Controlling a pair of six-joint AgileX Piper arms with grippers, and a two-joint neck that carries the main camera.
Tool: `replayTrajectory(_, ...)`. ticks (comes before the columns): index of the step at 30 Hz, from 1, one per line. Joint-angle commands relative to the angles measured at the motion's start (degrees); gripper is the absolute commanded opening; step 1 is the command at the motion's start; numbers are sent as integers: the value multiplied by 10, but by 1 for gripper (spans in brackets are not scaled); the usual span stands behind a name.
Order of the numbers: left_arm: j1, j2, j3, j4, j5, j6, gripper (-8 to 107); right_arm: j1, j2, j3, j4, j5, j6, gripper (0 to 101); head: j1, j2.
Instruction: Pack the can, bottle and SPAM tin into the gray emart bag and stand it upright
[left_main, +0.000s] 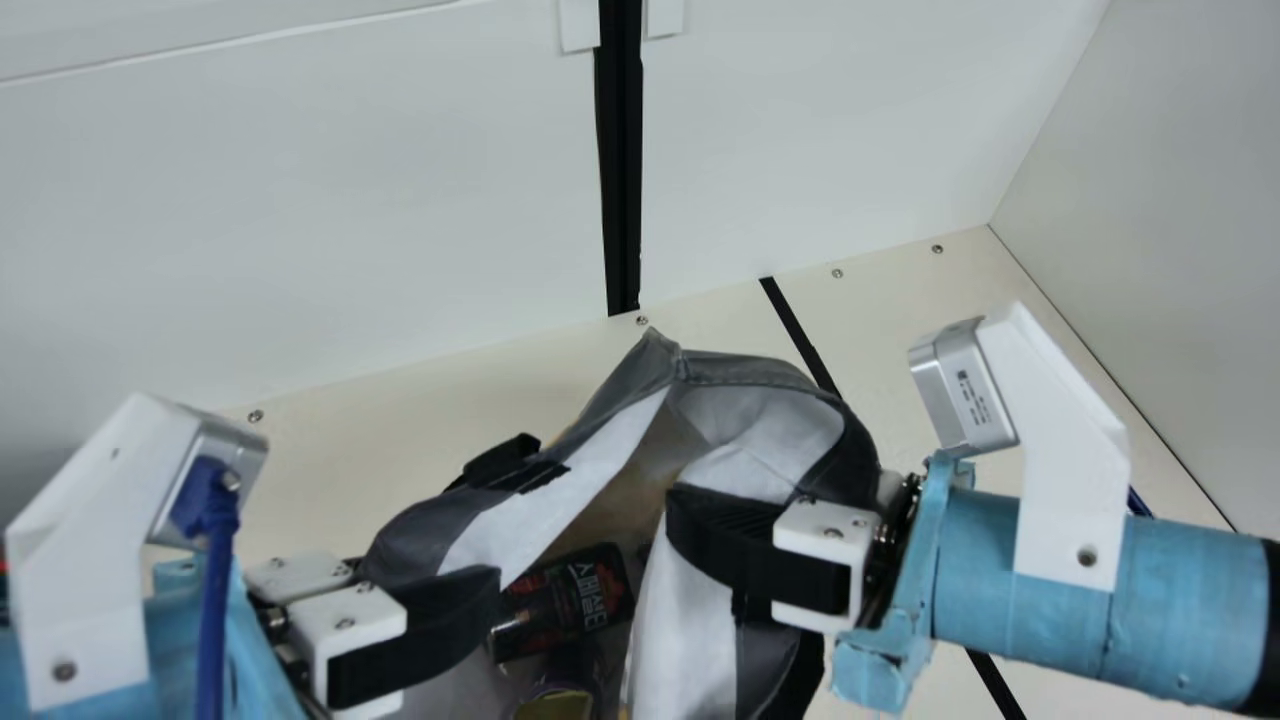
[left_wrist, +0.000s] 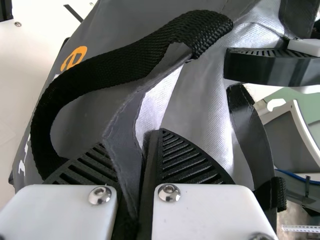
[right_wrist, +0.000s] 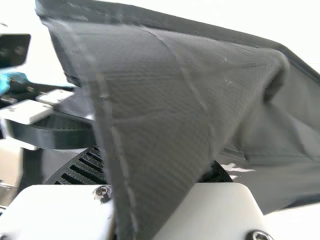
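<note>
The gray emart bag (left_main: 760, 370) has its mouth open between my arms. Its left rim is pinched by my left gripper (left_main: 490, 590); in the left wrist view, the gray edge of the bag (left_wrist: 122, 125) runs between the ribbed fingers of my left gripper (left_wrist: 145, 145). On the other side my right gripper (left_main: 690, 515) is shut on the bag's right wall, and gray cloth (right_wrist: 165, 100) hides much of my right gripper (right_wrist: 155, 167). Inside lies a dark can with a red design (left_main: 590, 595), tilted, above a tin with a golden face (left_main: 555, 703). I cannot make out the bottle.
A black strap (left_wrist: 105, 62) loops along the bag's side. White walls (left_main: 330, 230) stand behind and at the right of the cream table (left_main: 330, 450). A black strip crosses the table at the right.
</note>
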Motion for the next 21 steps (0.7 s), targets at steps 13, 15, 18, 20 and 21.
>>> replayTrajectory(13,33,108,-69,-40,1,93,-8,-47,83,33,34,8,-124,0,-13,-1)
replayTrajectory(15,39,126,-85,-46,1,105,-8,-53,96,33,39,8,-142,0,-13,-1)
replayTrajectory(18,46,152,-109,-53,1,119,-8,-60,116,30,48,8,-165,0,-13,-1)
replayTrajectory(20,50,170,-127,-57,1,127,-8,-66,129,26,54,8,-179,0,-13,-1)
replayTrajectory(21,51,179,-136,-58,1,130,-8,-69,136,24,58,8,-186,0,-13,-1)
